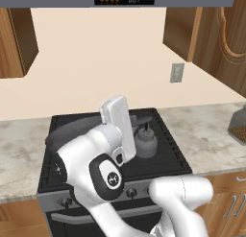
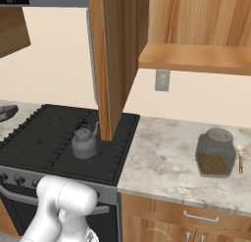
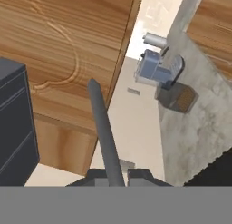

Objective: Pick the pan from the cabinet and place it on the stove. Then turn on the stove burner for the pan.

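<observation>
Your pan [image 1: 72,128] hangs over the stove's [image 1: 163,149] back-left grates, left of the kettle [image 1: 145,142]. The gripper [image 3: 115,175] is clenched on its thin handle [image 3: 103,128]. Expect a rigid, head-heavy pan that may twist; a hold nearer the bowl would steady it.

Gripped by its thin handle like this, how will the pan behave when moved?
Probably stiff: the handle runs straight out from the shut gripper. It may sag or twist in the grip, since the pan body sits far from it.
</observation>
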Controlling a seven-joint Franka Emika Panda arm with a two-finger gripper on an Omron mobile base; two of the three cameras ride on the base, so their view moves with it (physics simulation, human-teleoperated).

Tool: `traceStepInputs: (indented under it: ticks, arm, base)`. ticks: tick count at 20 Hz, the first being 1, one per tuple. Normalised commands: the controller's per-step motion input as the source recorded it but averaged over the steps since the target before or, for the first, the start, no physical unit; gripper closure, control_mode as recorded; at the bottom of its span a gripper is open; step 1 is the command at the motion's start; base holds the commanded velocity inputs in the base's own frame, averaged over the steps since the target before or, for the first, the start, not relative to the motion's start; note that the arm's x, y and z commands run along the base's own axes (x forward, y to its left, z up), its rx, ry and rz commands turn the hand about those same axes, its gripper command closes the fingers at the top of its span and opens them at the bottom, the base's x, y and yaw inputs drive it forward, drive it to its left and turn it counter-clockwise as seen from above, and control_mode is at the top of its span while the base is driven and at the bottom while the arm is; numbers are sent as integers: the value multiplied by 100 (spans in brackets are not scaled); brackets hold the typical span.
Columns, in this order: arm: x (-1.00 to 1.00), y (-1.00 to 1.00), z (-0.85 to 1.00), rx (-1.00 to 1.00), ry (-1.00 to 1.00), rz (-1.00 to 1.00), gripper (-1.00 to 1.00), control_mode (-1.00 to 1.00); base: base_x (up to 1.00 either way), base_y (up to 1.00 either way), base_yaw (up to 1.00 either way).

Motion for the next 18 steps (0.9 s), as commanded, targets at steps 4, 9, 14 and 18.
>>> traceStepInputs:
  ticks: [4, 9, 14, 18]
  arm:
    - [36, 0, -6, 25, -34, 18, 100, -100]
    - [35, -1, -5, 20, -28, 16, 100, -100]
    - [39, -2, -23, 18, -37, 21, 100, -100]
    - [43, -9, -30, 18, -39, 21, 100, -100]
  base:
    - [0, 0, 0]
    - [0, 0, 0]
    - [0, 0, 0]
    - [0, 0, 0]
